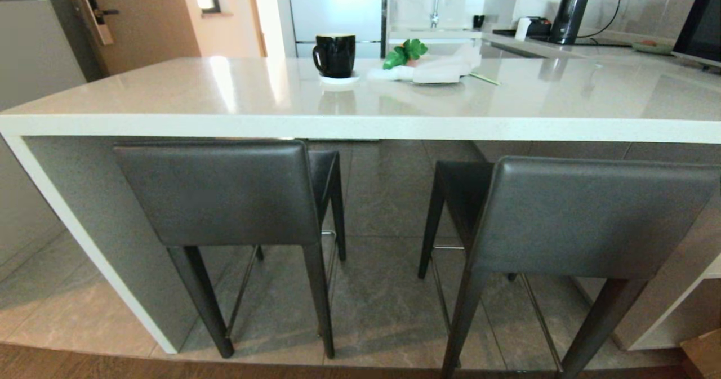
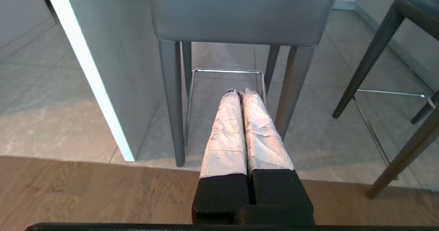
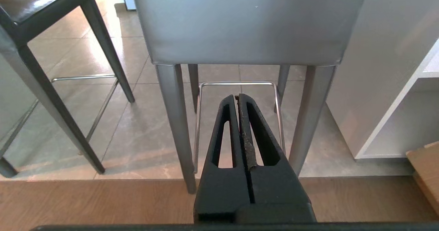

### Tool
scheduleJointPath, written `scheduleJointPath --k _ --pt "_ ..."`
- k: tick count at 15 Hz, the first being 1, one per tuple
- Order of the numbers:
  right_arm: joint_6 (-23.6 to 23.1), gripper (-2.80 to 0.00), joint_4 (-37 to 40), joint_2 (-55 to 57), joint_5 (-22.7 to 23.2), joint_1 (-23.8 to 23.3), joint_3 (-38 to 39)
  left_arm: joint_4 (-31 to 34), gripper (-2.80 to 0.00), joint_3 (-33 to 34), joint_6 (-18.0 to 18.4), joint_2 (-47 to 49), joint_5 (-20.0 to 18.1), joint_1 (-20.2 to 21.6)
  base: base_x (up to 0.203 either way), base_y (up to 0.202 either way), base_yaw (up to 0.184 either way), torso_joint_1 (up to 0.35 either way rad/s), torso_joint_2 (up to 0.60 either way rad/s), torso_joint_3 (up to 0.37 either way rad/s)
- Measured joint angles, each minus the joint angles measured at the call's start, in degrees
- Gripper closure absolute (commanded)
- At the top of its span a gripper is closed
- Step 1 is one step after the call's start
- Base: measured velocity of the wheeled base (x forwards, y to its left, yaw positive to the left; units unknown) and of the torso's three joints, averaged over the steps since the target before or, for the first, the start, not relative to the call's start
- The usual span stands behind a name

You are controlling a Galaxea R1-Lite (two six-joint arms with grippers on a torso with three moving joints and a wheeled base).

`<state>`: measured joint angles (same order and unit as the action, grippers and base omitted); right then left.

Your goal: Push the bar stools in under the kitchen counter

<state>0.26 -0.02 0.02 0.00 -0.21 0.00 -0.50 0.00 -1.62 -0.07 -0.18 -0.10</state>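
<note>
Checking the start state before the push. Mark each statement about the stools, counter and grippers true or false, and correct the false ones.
1. Two bar stools stand at the kitchen counter. True.
2. A black mug sits on the counter. True.
3. The left gripper is wide open. False: its fingers are pressed together.
4. The right gripper grips a stool leg. False: it is shut on nothing, apart from the stool.
5. The counter is bare. False: a mug, a plant and cloth sit on it.

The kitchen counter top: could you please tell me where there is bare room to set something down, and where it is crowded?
The kitchen counter is bare along its whole near edge and across the left end, left of the black mug. The right stretch, beyond the white cloth, is bare too. It is crowded mid-back, where mug, green leaves and cloth sit close.
</note>
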Motion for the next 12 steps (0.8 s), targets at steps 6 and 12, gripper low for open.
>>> scheduleJointPath --k 6,12 --pt "0.03 0.00 -0.13 0.00 0.00 0.02 0.00 -0.09 0.00 0.00 -0.01 0.00 0.02 0.00 0.000 0.000 0.000 0.144 -0.40 -0.260" --pt "0.01 0.00 -0.07 0.00 0.00 0.02 0.00 -0.07 0.00 0.00 -0.09 0.00 0.00 0.00 0.000 0.000 0.000 0.197 -0.47 -0.281"
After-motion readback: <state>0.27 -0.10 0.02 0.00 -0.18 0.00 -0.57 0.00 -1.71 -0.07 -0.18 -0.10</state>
